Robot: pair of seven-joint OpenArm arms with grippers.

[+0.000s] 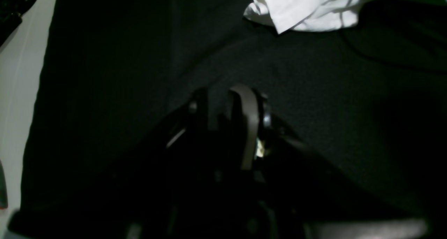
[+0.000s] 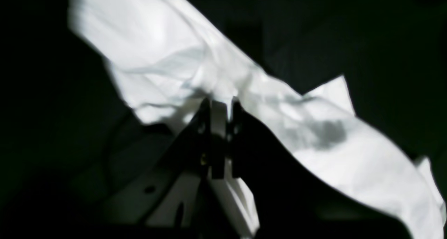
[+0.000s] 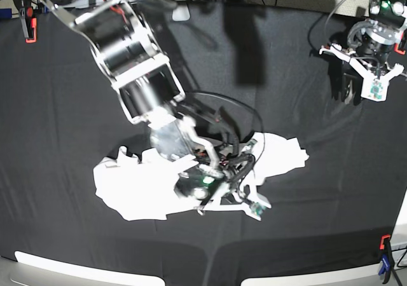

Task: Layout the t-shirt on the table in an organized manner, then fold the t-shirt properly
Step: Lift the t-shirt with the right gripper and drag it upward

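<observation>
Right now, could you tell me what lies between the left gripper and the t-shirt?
Only bare black cloth of the table: the left wrist view shows it between the left gripper and the t-shirt.

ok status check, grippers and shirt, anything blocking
Right gripper shut on the t-shirt, mid-table. Left gripper empty, hovering over the table, clear of cloth. Shirt crumpled, not laid out. Nothing in the way.

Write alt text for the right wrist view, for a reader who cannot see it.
The right tool, seen from just behind its dark fingers, is shut on a fold of the white t-shirt. The crumpled shirt runs in a blurred band from upper left to lower right over the black-covered table.
</observation>
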